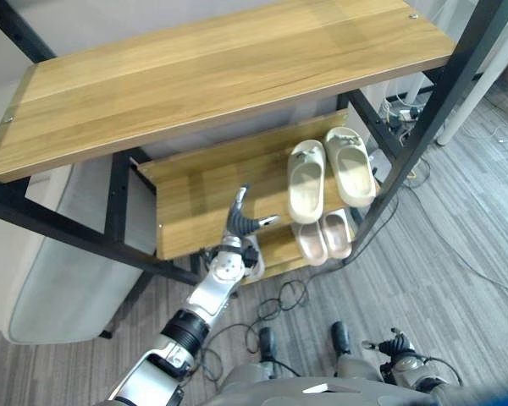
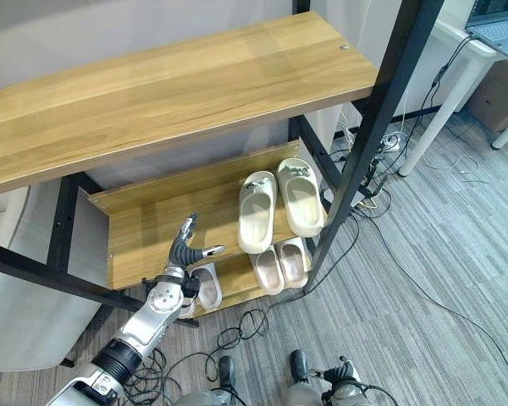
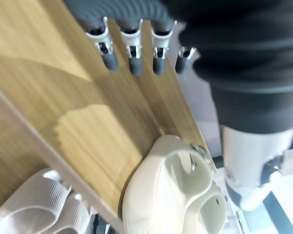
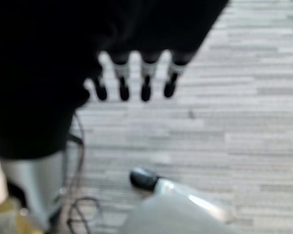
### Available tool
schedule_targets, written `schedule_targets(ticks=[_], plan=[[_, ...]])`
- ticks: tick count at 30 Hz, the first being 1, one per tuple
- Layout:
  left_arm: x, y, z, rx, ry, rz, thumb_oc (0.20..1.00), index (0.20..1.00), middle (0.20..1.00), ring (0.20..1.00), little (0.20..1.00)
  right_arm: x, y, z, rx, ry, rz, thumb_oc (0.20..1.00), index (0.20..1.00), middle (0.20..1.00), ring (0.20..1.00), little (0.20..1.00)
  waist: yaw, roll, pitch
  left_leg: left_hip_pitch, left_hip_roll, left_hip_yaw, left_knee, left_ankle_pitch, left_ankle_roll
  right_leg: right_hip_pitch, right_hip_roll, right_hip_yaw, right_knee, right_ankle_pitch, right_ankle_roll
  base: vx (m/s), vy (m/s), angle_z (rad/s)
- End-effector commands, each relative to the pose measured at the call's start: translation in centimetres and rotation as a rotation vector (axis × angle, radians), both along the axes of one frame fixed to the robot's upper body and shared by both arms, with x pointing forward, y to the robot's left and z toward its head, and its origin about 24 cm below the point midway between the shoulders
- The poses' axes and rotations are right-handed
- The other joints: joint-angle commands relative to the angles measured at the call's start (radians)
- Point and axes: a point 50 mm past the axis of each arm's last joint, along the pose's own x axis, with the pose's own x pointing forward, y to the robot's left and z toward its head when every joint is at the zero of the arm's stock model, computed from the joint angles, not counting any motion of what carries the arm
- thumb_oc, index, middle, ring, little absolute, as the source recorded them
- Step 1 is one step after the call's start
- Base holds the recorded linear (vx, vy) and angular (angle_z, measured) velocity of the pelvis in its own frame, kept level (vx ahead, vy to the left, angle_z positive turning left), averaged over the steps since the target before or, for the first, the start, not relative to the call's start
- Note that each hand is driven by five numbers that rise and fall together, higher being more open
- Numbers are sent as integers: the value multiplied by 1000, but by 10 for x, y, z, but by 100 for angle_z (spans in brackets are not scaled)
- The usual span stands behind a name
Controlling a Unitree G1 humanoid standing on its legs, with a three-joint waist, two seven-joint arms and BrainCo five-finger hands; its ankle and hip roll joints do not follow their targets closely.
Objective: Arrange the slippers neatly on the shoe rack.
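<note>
A cream slipper pair (image 1: pixel 306 179) lies side by side at the right end of the rack's middle shelf (image 1: pixel 199 199); the left wrist view shows both cream slippers (image 3: pixel 171 192) close up. On the lowest shelf a pinkish pair (image 1: pixel 322 238) sits below them, and a pale slipper (image 2: pixel 207 286) lies further left. My left hand (image 1: pixel 237 224) hovers open at the middle shelf's front edge, left of the cream pair, its fingers (image 3: pixel 132 56) straight and holding nothing. My right hand (image 1: pixel 398 345) hangs low over the floor with its fingers (image 4: pixel 132 85) relaxed.
A wide wooden top shelf (image 1: pixel 212 68) overhangs the rack between black metal posts (image 1: pixel 436 106). A pale cushioned seat (image 1: pixel 51 279) stands to the left. Cables (image 1: pixel 288 296) loop on the grey floor in front. A white table leg (image 1: pixel 470 85) stands at the right.
</note>
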Motion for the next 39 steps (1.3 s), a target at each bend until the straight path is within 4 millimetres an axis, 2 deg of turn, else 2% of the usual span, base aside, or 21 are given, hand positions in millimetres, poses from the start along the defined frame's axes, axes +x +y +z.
schedule_targets(ticks=[1,13,25,39], plan=[[13,-22,23,-81,-96,-57,1000,1000,1000,1000,1000,16,-3,6,-22,-37,-9,1000,1000,1000,1000,1000,5,46,27,-21,-32,-50,11,-64,-14,-29,8,-55,95,-141,31,0,0,0],[12,-43,17,-122,-51,-99,1000,1000,1000,1000,1000,26,-10,12,-57,-71,-24,1000,1000,1000,1000,1000,-12,70,62,-48,-31,-36,13,-57,-11,-80,8,-40,113,-134,29,-19,3,-2],[16,-58,22,-130,-59,-128,1000,1000,1000,1000,1000,33,-12,15,-74,-88,-18,1000,1000,1000,1000,1000,-25,88,77,-63,-32,-22,12,-55,-9,-113,7,-19,128,-131,27,-2,0,-1],[22,-72,30,-158,-71,-147,1000,1000,1000,1000,1000,34,-12,15,-74,-90,-20,1000,1000,1000,1000,1000,-37,95,70,-60,-32,-22,12,-56,-10,-116,9,-12,129,-132,24,0,-3,-4]])
